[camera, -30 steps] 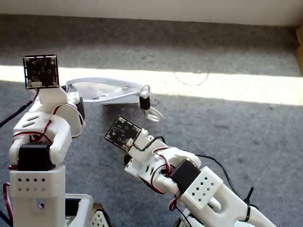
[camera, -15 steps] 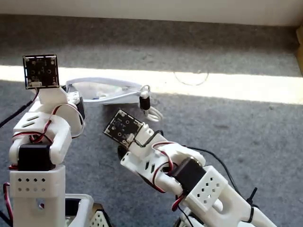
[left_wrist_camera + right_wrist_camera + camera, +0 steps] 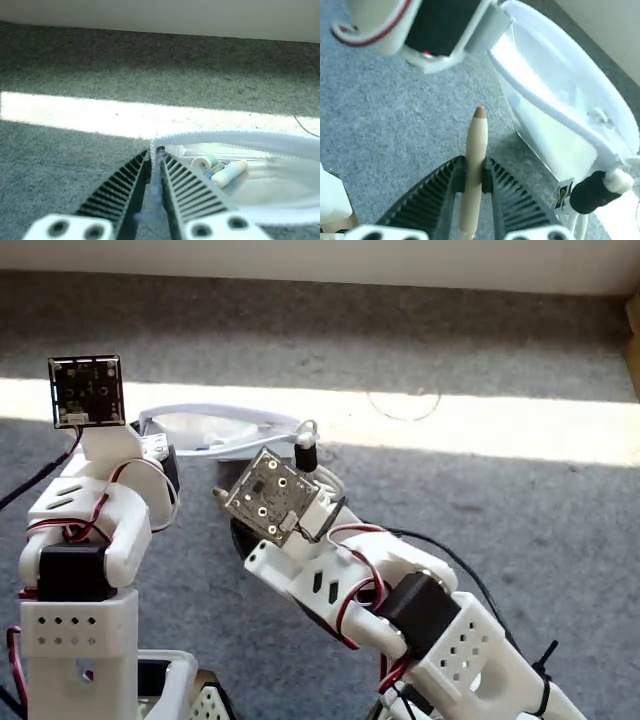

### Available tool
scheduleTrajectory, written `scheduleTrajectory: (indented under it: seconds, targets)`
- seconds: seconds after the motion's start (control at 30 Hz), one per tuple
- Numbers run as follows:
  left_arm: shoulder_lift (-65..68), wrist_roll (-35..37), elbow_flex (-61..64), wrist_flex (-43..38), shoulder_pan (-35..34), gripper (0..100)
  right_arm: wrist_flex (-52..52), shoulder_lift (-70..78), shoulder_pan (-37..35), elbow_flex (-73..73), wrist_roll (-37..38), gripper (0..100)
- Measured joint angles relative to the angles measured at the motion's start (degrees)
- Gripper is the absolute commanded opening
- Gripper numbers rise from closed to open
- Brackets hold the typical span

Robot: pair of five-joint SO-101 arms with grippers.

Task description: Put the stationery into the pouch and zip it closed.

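Left gripper: fingers pressed together on the end of the clear, white-zippered pouch, which lies on the grey bench in the upper left of the high view, with pens inside. Right gripper: fingers pinching a beige pencil, its brown tip near the pouch's side; the black zipper pull lies beyond.

The pouch lies with its mouth open, and a strip of bare grey bench separates it from the right pincer. The left pincer, clamped on the pouch's left end, blocks that side. A black zip pull and cord crowd the right end.
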Motion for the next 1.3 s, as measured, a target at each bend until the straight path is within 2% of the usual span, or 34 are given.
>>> scheduleTrajectory:
  seconds: [0.3, 0.57, 1.3]
  targets:
    - [0.00, 0.00, 0.00, 0.00, 0.00, 1, -0.53, 0.00, 0.00, -6.86, 0.00, 1.7]
    - [0.00, 0.00, 0.00, 0.00, 0.00, 1, -9.67, 0.00, 0.00, -6.86, 0.00, 1.7]
    - [0.00, 0.00, 0.00, 0.00, 0.00, 1, -24.53, 0.00, 0.00, -6.86, 0.18, 1.7]
